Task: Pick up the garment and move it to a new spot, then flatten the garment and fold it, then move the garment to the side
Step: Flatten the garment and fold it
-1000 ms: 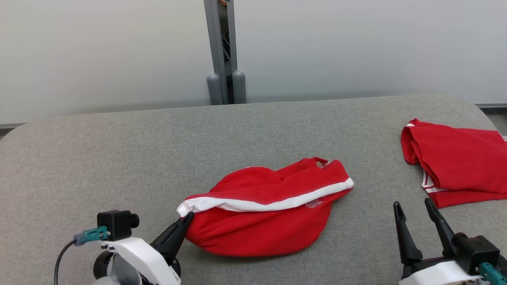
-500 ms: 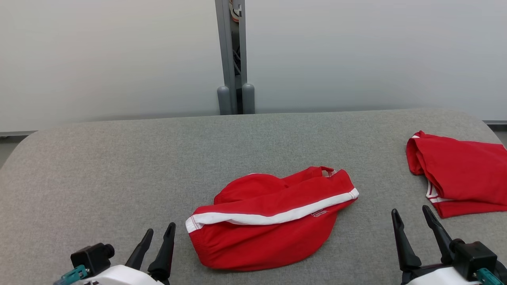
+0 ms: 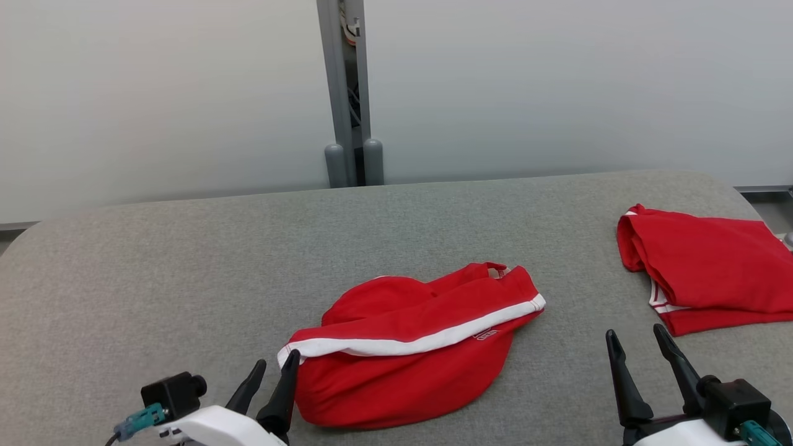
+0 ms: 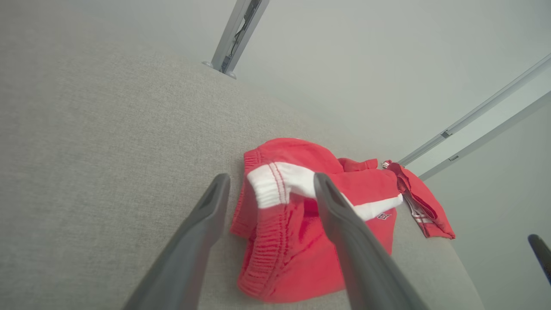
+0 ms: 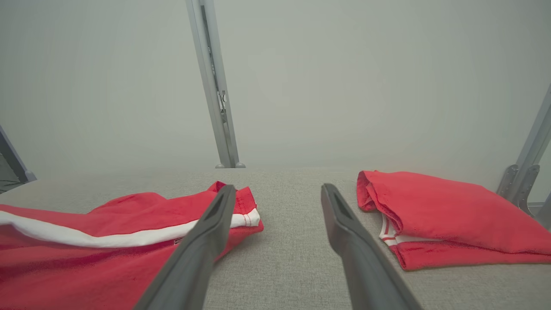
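Red garment (image 3: 403,365) with a white stripe lies crumpled on the grey table (image 3: 155,266). The left gripper (image 3: 276,364), pinching its corner a second ago, now stands wide beside it; the right gripper (image 3: 636,334) is wide and empty. Flattening likely comes next

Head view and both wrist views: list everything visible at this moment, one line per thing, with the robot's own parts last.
crumpled garment: one, red with a white stripe, middle of the table, near edge
folded garment: one, red with white trim, right end of the table
table: one, grey fabric top, across the foreground
post: one, grey metal, upright behind the table's far edge
wall panels: two, pale grey, either side of the post
left gripper: one, dark fingers, open, lower left, at the crumpled garment's striped end
right gripper: one, dark fingers, open, lower right, between the two garments
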`<state>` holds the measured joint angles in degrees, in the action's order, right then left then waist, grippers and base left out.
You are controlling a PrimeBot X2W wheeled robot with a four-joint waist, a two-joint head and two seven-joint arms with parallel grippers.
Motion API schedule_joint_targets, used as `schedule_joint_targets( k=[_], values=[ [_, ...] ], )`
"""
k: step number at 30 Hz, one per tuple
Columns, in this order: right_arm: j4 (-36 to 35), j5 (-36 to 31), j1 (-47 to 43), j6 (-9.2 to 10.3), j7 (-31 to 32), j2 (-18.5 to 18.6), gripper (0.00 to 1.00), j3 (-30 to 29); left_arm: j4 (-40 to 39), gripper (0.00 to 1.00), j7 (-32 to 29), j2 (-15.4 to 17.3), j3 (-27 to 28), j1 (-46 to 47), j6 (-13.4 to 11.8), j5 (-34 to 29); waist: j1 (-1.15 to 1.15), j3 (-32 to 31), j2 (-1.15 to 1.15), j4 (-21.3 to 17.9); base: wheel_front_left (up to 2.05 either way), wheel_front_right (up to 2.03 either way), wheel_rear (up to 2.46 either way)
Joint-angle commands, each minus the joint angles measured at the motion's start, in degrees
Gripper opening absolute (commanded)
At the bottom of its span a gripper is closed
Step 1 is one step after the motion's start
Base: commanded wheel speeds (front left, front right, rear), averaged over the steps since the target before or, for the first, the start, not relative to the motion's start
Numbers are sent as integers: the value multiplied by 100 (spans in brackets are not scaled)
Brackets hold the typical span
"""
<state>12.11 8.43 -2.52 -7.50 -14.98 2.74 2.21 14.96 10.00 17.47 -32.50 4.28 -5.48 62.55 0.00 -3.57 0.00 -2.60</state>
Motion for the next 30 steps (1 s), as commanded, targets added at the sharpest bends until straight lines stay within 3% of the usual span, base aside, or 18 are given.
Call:
schedule_joint_targets(
  k=[1, 7, 8, 10, 18, 20, 30],
  values=[
    [12, -18, 44, 2, -25, 34, 100, -23, 62, 100, -45, 21, -14, 142, -9, -16, 0, 15, 0, -58, 0, 0, 0],
    [13, -45, 85, 2, -24, 33, 100, -9, 327, 100, -375, -23, -26, 342, -83, 137, 0, 60, 0, -193, 0, 0, 0],
    [20, -42, 110, 2, -25, 33, 100, 12, 388, 60, -407, -24, -2, 406, -51, 161, 0, 82, 0, -234, 0, 0, 0],
    [34, -45, 129, 2, -24, 33, 100, 16, 447, 0, -405, -20, 6, 453, -44, 154, 0, 103, 0, -255, 0, 0, 0],
    [487, 214, 483, 2, -24, 35, 100, 250, 400, 0, -199, 159, -140, 518, -141, -253, 0, 223, 0, -259, 0, 0, 0],
    [1072, 470, 893, 2, -25, 29, 100, 467, 296, 0, -102, 237, -299, 463, -247, -532, 0, 284, 0, -189, 0, 0, 0],
    [2929, 983, 2096, 2, -24, 45, 100, 957, 131, 0, -71, 211, -528, 468, -265, -779, 0, 467, 0, 225, 0, 0, 0]
  ],
)
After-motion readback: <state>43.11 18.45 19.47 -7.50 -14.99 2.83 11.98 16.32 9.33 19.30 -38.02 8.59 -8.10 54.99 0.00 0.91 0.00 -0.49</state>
